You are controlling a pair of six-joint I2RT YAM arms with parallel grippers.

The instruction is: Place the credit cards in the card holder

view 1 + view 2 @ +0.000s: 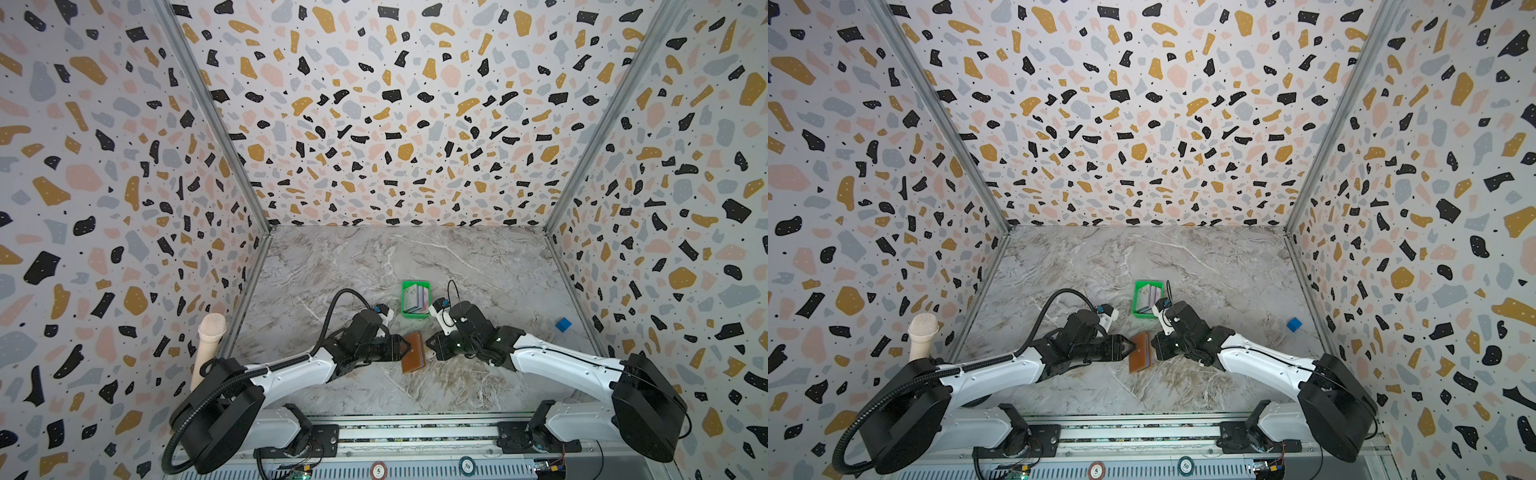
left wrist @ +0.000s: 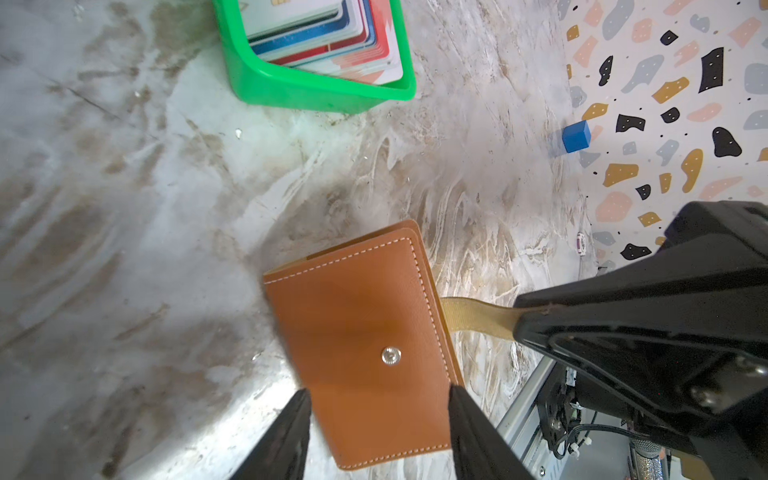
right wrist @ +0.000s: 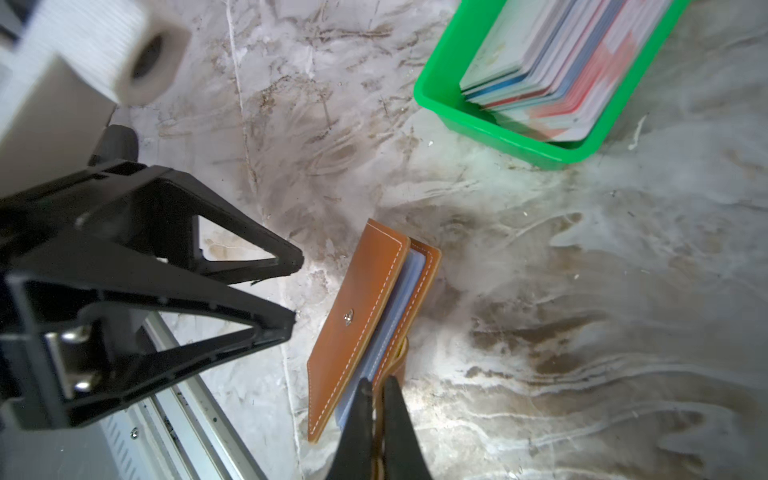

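Note:
The tan card holder point(image 1: 413, 353) point(image 1: 1140, 351) lies on the marble table between both arms. Its top cover is lifted a little, and bluish sleeves point(image 3: 401, 299) show inside. My right gripper point(image 3: 377, 386) point(image 1: 428, 343) is shut on the card holder's strap tab point(image 2: 478, 316). My left gripper point(image 3: 296, 291) point(image 1: 405, 347) stands open at the opposite edge, its fingertips a small gap short of the cover point(image 2: 357, 324). The credit cards point(image 1: 417, 299) point(image 2: 324, 37) point(image 3: 561, 62) sit stacked in a green tray behind the card holder.
The green tray point(image 1: 415, 316) point(image 1: 1144, 314) stands just behind the grippers. A small blue cube point(image 1: 563, 324) point(image 2: 576, 136) rests near the right wall. A beige microphone point(image 1: 210, 336) stands in front of the left wall. Patterned walls close in three sides.

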